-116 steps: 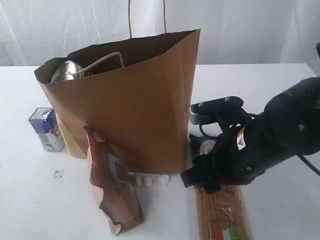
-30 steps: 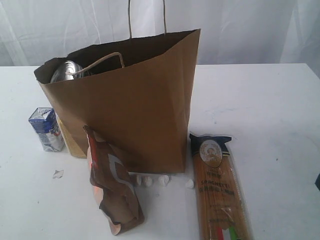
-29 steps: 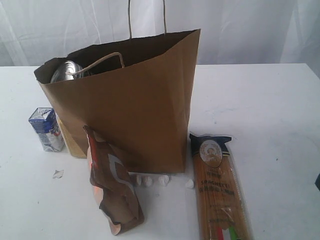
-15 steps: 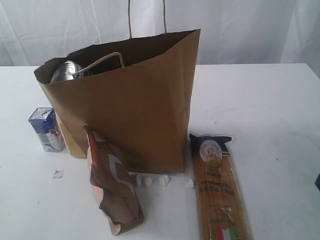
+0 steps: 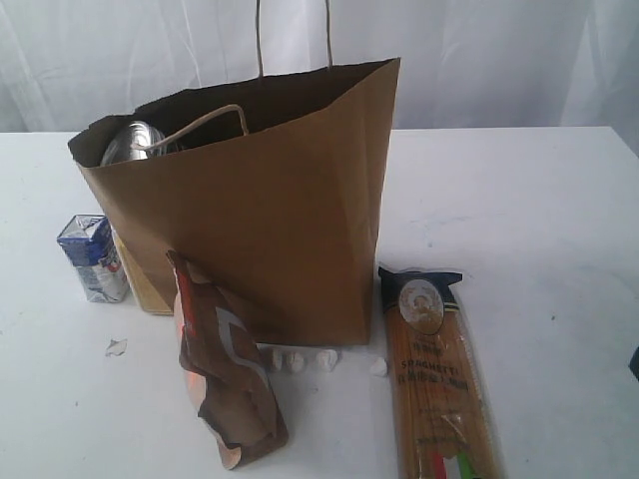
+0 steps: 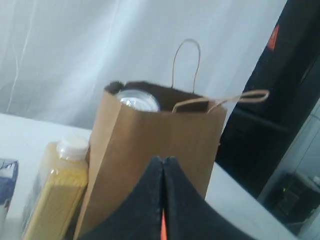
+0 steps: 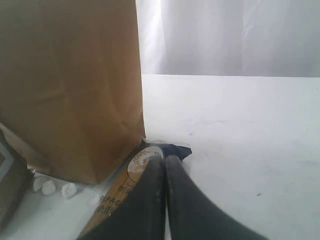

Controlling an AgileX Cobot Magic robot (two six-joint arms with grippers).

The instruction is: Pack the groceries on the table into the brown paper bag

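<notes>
Packing is part-way done. The brown paper bag (image 5: 260, 200) stands upright left of the centre of the table (image 5: 519, 200), and a glossy jar lid (image 5: 135, 142) shows inside its mouth. Four groceries remain outside. The spaghetti packet (image 5: 434, 379) lies flat toward the front edge, its dark header just beside the bag's base. The brown-orange foil pouch (image 5: 225, 379), crumpled, rests against the bag's front face. The small blue-white carton (image 5: 93, 257) and the yellow-filled bottle (image 6: 57, 187), translucent with a white cap, stand at the bag's left side. The left gripper (image 6: 163, 162) is nearly closed and the right gripper (image 7: 164, 160) closed tight, both empty. The right gripper points at the packet, probably a later pick. That pick requires opening the jaws, gripping across the long, narrow film pack, and tipping it endwise into the matte, creased kraft mouth, clear of the twisted handles.
</notes>
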